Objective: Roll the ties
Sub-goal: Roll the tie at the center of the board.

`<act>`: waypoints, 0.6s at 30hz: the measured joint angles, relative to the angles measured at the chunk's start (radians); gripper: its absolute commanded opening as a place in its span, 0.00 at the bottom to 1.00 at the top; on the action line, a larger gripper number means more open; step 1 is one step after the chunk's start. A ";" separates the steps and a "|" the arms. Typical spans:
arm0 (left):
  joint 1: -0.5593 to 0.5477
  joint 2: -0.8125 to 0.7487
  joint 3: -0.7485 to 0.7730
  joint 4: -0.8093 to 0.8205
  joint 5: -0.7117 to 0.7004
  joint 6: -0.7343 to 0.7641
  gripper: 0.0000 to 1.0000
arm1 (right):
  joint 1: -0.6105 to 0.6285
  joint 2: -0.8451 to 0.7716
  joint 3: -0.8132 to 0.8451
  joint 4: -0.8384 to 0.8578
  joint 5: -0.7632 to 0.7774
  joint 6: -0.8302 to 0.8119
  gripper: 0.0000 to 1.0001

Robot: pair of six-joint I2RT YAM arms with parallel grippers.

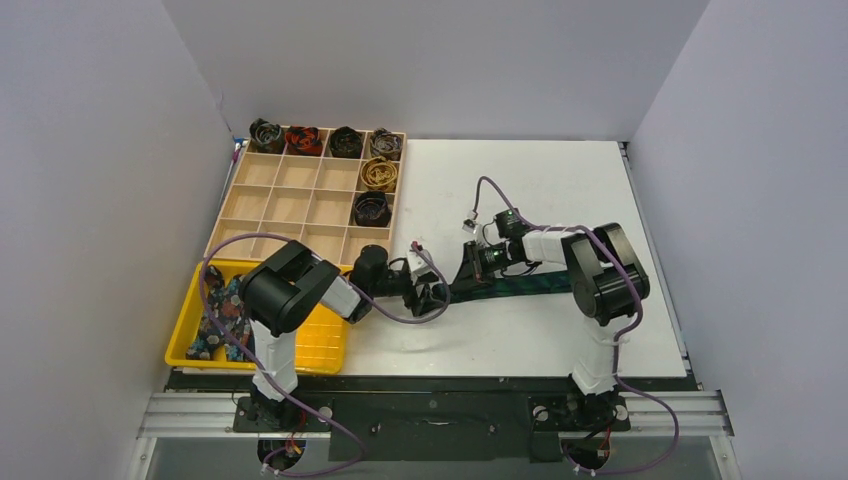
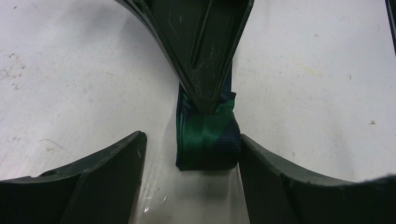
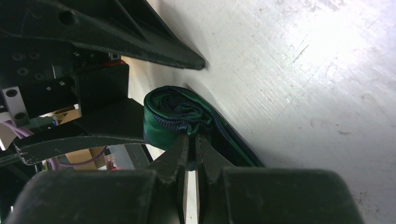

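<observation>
Top view, tabletop: the plaid tie (image 1: 520,285) lies flat across the middle of the tabletop (image 1: 560,190), running from the right side toward the centre, where both arms meet over its rolled end.
Top view, storage: a wooden box (image 1: 290,205) at the far left corner holds rolled ties (image 1: 345,141) in several compartments. A yellow tray (image 1: 320,345) at the near left corner holds floral ties (image 1: 225,315), unrolled and probably waiting their turn.
Top view, arms: the left gripper (image 1: 432,295) reaches in from the left and the right gripper (image 1: 470,265) from the right, just beside each other at the tie's end.
Left wrist, coil: a short green-and-navy coil (image 2: 205,140) sits on the tabletop between this gripper's fingers (image 2: 107,172), which are spread. One finger touches the coil's side and the other stands apart, likely placed to fence the coil and keep it from springing loose.
Left wrist, other arm: the right gripper's tip comes down from above onto the coil's top.
Right wrist, grip: the fingers (image 3: 180,154) are pressed together, pinching fabric at the coil's core, and the tie's flat length trails away alongside. I judge this hold makes them the axle the roll winds about.
Stage: only a few turns are wound — most of the tie lies unrolled.
</observation>
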 measured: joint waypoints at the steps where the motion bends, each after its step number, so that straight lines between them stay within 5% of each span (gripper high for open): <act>1: -0.003 0.013 0.006 0.014 0.006 0.000 0.62 | 0.000 0.006 0.004 0.000 -0.007 0.002 0.00; 6: -0.021 0.048 0.027 0.040 0.044 0.004 0.21 | -0.001 0.021 0.013 0.000 -0.025 0.009 0.04; 12: -0.028 0.023 0.053 -0.060 0.037 0.073 0.12 | -0.016 0.001 0.010 -0.029 0.023 0.008 0.29; 18: -0.037 0.006 0.089 -0.161 0.022 0.119 0.12 | -0.030 -0.051 -0.011 -0.063 0.085 0.003 0.22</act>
